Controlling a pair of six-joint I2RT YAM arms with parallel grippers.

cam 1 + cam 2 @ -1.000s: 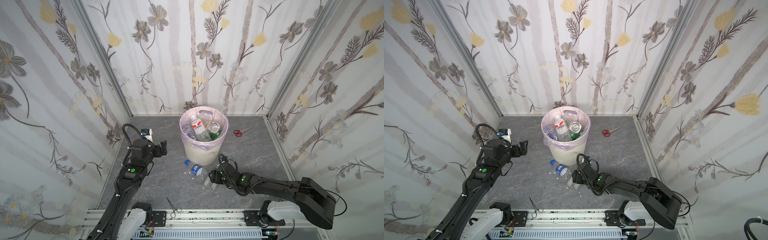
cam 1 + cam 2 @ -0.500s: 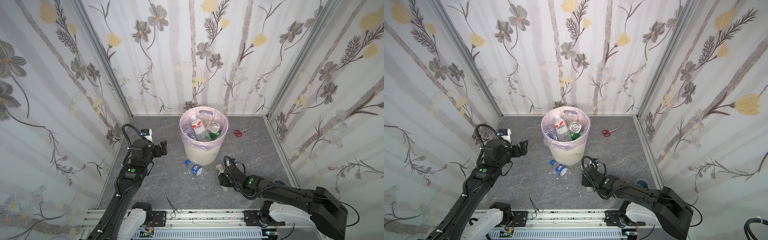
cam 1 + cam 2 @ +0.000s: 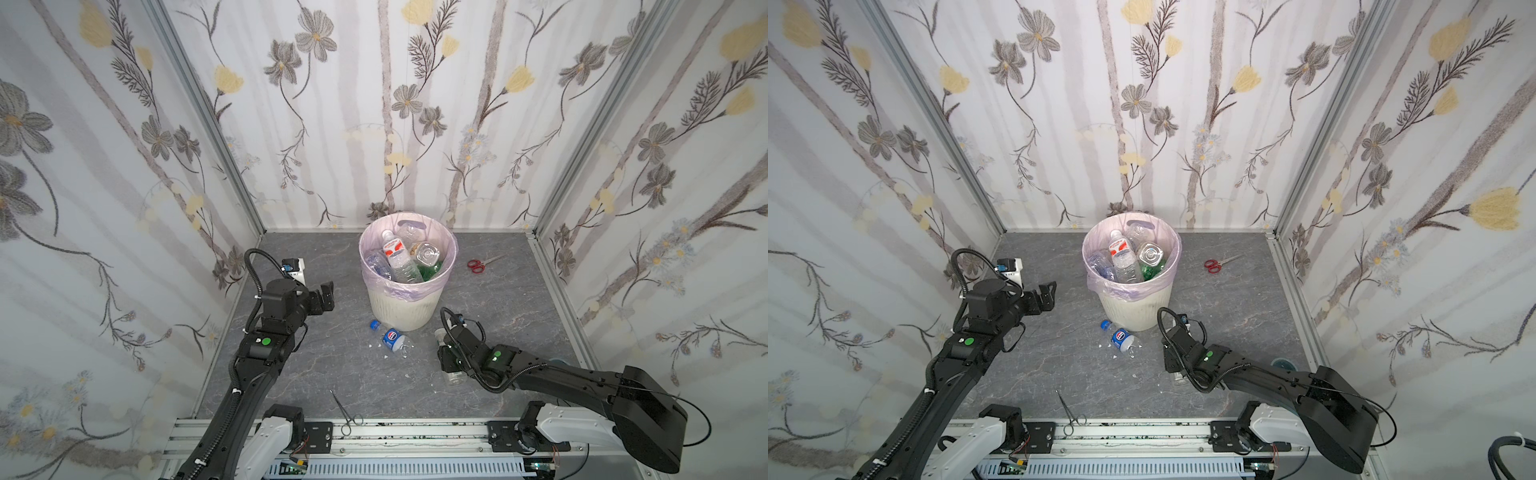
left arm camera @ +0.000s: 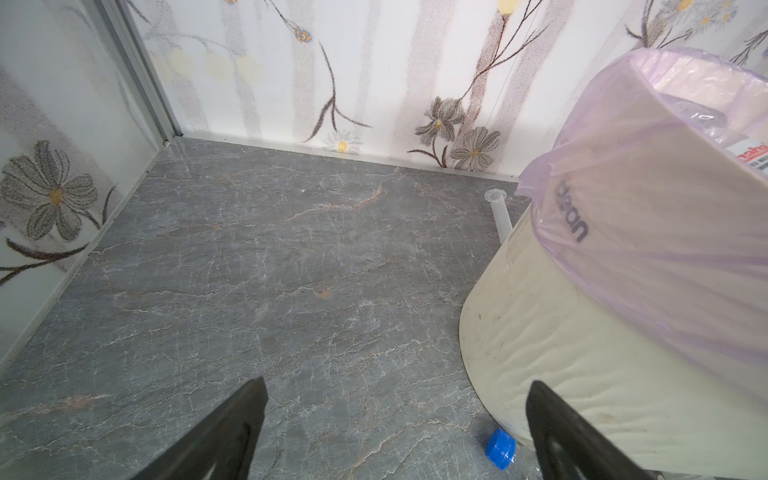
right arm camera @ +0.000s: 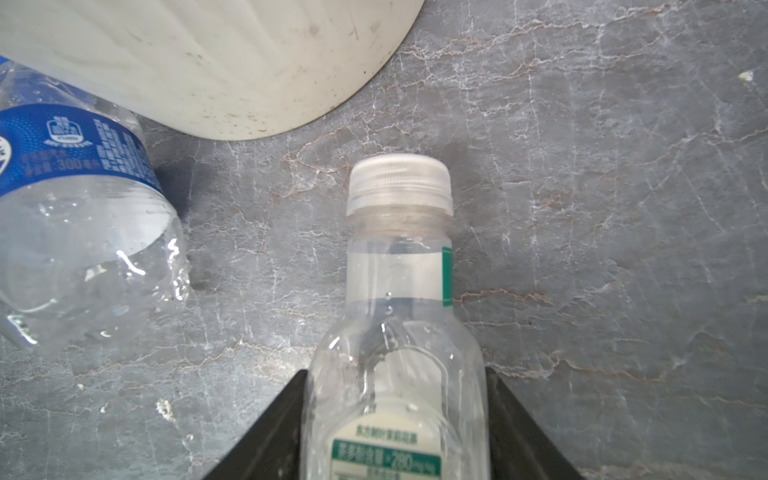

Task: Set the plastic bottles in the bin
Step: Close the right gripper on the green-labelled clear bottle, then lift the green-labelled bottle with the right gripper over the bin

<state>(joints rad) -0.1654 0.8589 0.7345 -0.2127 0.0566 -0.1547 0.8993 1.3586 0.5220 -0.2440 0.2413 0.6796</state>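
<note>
Right gripper (image 5: 397, 374) — clamped on clear bottle (image 5: 395, 286), near bin (image 5: 208, 62)

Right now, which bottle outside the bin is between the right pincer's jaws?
The white-cap bottle, green label; the blue-label bottle lies free beside the bin.

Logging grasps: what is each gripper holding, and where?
The right gripper holds the white-capped bottle by its body; the left gripper is empty.

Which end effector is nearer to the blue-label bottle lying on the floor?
Right. The right end effector sits low just beside the blue-label bottle; the left end effector hangs higher, beyond its cap.
</note>
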